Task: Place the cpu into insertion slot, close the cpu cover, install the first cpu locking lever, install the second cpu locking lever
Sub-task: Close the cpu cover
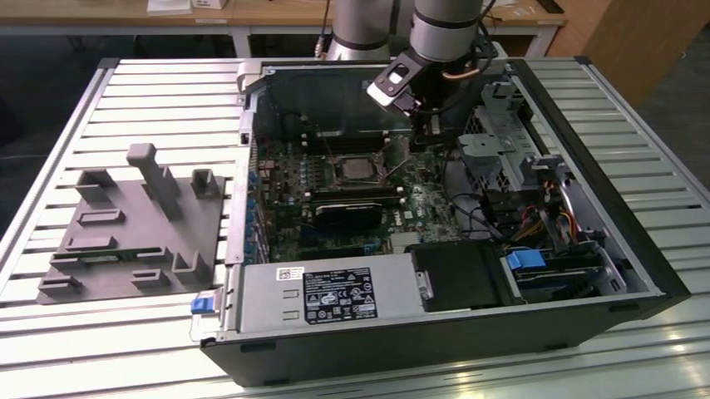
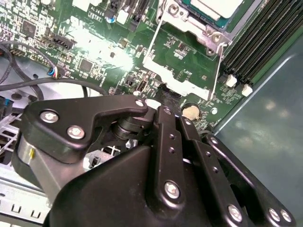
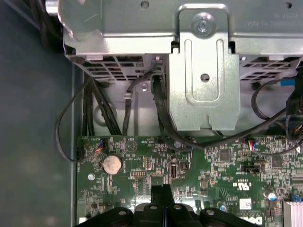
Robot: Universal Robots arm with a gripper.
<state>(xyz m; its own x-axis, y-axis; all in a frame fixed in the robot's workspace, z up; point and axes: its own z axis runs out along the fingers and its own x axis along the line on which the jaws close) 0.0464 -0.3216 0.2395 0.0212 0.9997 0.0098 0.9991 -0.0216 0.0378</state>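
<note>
In the exterior view the computer case point(image 1: 621, 274) lies open on the slatted table point(image 1: 166, 91) (desks beyond its far edge), presumably for reach, the cpu point(image 1: 357, 169) seated in the insertion slot point(image 1: 334, 171); the second wrist view shows the cpu cover point(image 2: 176, 81) open, with the claw point(image 2: 164, 101) beside its rim; the first wrist view shows the claw point(image 3: 161, 191) pinched together, seemingly empty.

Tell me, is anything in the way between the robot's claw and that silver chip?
Seemingly yes. The chip sits on the green board, and on its side towards the gripper the silver cover frame appears swung open, lying between the two. Nothing else visible stands in the way.
</note>
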